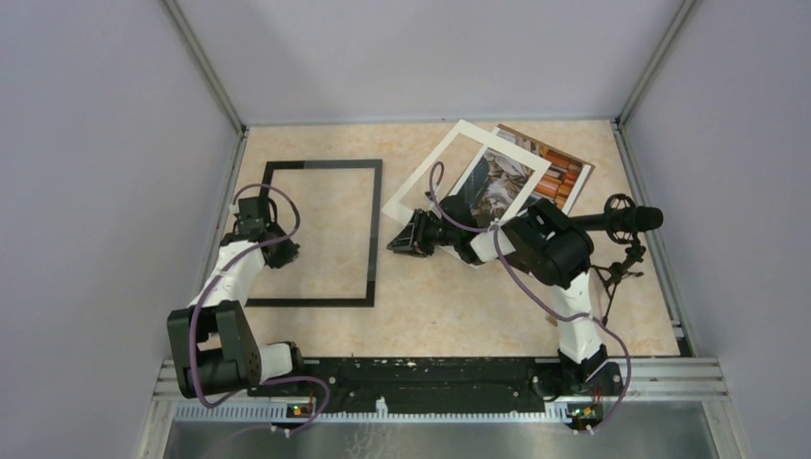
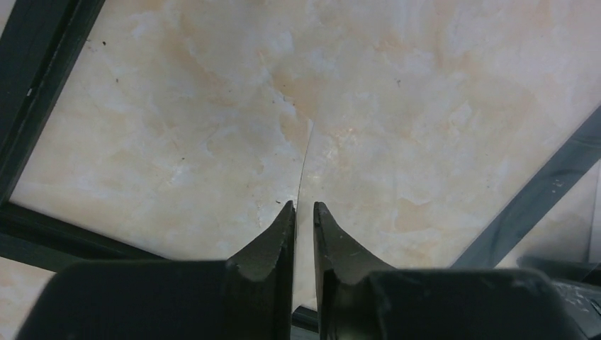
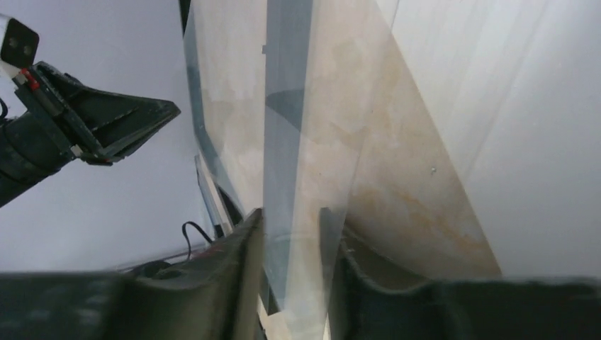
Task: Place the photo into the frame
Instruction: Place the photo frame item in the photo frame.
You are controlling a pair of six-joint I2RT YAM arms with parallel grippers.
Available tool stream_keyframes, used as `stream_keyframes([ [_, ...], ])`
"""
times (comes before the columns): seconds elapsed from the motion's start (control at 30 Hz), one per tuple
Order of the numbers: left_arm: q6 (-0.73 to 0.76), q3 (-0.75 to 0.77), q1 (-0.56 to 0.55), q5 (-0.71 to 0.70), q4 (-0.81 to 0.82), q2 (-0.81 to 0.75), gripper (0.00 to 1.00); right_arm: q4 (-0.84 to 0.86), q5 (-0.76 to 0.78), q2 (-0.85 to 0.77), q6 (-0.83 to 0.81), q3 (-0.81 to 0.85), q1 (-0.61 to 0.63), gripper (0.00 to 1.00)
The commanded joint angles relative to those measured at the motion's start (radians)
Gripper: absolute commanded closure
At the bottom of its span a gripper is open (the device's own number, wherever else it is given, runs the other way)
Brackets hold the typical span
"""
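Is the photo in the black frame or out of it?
Out. The photo lies at the far right of the table, partly under a white mat; the black frame at the left shows only table surface inside.

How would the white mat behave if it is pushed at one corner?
The white mat looks thin and flat on the smooth table, so it would probably slide easily. Its narrow border around a large opening may bend if lifted. It overlaps the photo, so a push might drag that too.

Thin black frame [image 1: 375,229] flat at left, photo [image 1: 497,186] skewed at far right, well apart
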Motion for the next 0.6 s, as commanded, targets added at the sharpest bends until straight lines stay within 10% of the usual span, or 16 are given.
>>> stream_keyframes([
  [0.0, 0.026, 0.019, 0.005, 0.046, 0.043, -0.062, 0.69, 0.130, 0.038, 0.003, 0.031, -0.016, 0.003, 0.72],
  [0.13, 0.040, 0.014, 0.004, 0.074, 0.070, -0.163, 0.30, 0.166, 0.063, -0.012, 0.021, -0.056, -0.006, 1.00],
  [0.27, 0.055, -0.034, 0.003, 0.103, 0.141, -0.292, 0.03, 0.122, 0.042, -0.035, -0.009, -0.080, -0.021, 1.00],
  [0.57, 0.076, 0.073, -0.021, 0.330, 0.208, -0.248, 0.02, 0.042, 0.068, -0.113, -0.121, -0.088, -0.023, 1.00],
])
